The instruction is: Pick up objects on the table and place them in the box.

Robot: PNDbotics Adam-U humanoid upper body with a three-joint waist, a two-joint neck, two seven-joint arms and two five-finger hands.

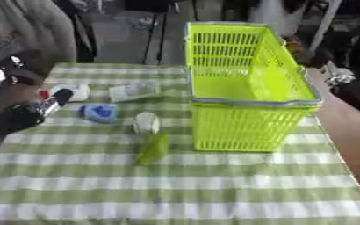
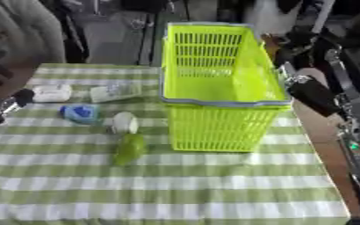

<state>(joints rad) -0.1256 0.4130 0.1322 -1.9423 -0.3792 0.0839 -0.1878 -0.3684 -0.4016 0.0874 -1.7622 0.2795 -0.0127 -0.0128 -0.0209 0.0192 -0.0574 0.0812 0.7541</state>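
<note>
The box is a yellow-green plastic basket (image 1: 244, 83) standing on the checked tablecloth at the back right. To its left lie a green bottle with a white cap (image 1: 151, 145), a blue object (image 1: 100, 113), a clear packet (image 1: 135, 91) and a white bottle with a red cap (image 1: 68, 92). My left hand (image 1: 26, 115) hovers at the table's left edge, a straight finger reaching toward the white bottle, holding nothing. My right hand (image 2: 289, 50) is raised beside the basket's right rim, blurred and dark.
The green-and-white checked table (image 1: 183, 184) stretches toward me in front of the basket. Bare brown tabletop (image 1: 352, 132) shows to the right of the cloth. Chairs and a person in grey sit beyond the far edge.
</note>
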